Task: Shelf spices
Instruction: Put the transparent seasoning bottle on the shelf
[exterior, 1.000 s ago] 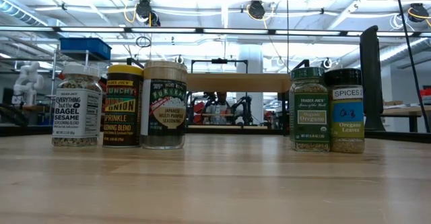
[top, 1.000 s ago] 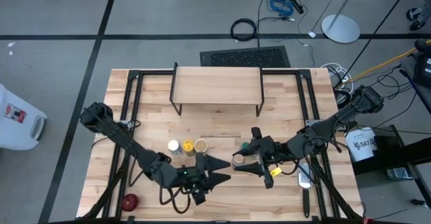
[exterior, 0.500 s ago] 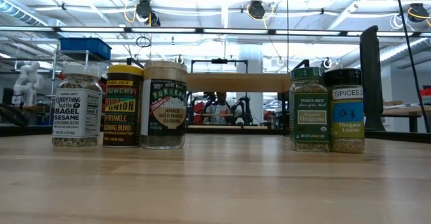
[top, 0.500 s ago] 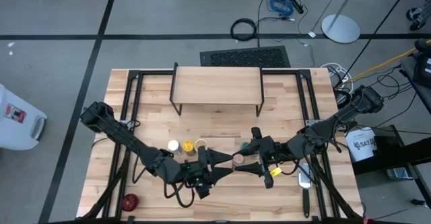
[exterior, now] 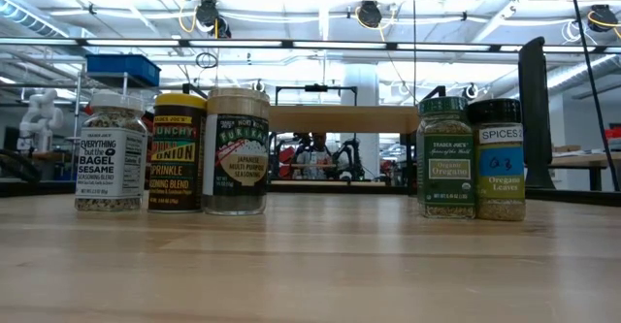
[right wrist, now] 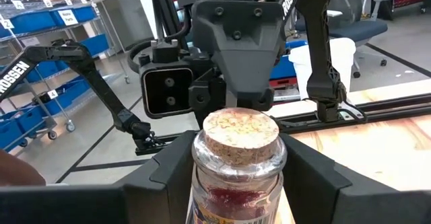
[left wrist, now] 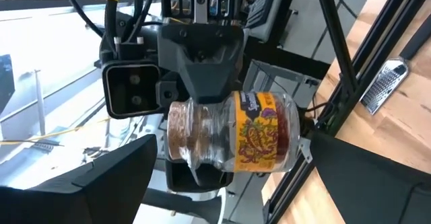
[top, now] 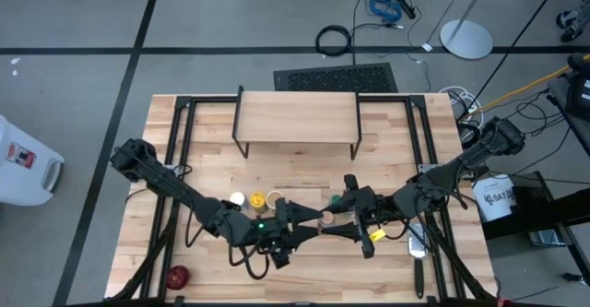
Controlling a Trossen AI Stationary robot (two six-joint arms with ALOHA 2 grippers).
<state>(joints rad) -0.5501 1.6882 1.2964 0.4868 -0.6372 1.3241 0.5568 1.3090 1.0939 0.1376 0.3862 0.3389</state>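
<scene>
jars: five labelled spice jars (exterior: pixel 238 151) standing, sixth cork-topped clear jar (right wrist: pixel 239 160) clamped in right gripper (top: pixel 334 220) | left gripper (top: pixel 297 222) spread wide, now nearer jar

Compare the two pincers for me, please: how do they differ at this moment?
The right pincer is shut on the cork-topped jar, while the left pincer holds nothing. The left pincer's fingers stand wide open either side of the jar; the right pincer's fingers press its glass. Both meet above the table, in front of the shelf.

Five spices (exterior: pixel 238 151) stand in a row — shelf (top: pixel 297 118) behind them.
</scene>
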